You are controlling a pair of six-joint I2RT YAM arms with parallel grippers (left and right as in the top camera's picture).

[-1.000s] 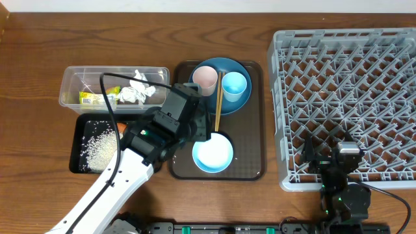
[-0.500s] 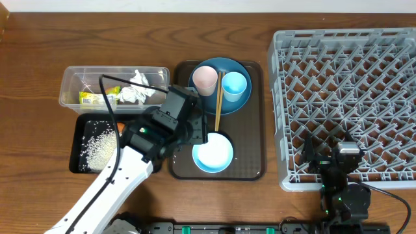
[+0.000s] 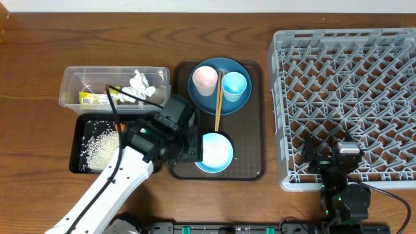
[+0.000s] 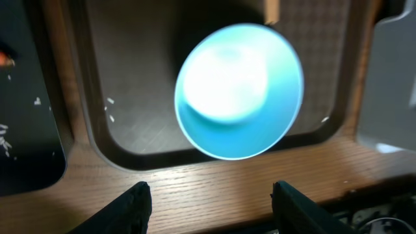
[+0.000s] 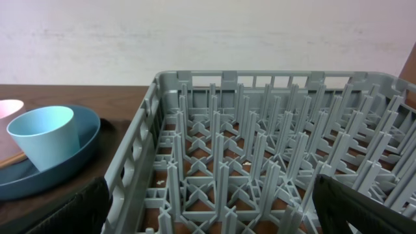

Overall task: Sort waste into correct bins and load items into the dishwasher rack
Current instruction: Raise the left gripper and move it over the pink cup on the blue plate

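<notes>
Left jaws partly apart, empty, just short of the light blue bowl (image 4: 238,91); right jaws wide apart, empty.

It looked to me like a robotics lab station dressed with kitchen things. The wooden bench (image 3: 39,52) stood before a plain pale wall (image 5: 195,32). My left arm (image 3: 107,188) and right arm (image 3: 341,195) rose from its near edge, and a black cable (image 3: 110,97) looped off the left one. On it lay a grey dishwasher rack (image 3: 344,97), a brown serving tray (image 3: 253,166) with a light blue bowl (image 3: 213,153), a clear container (image 3: 71,97) and a black tray (image 3: 78,159).
</notes>
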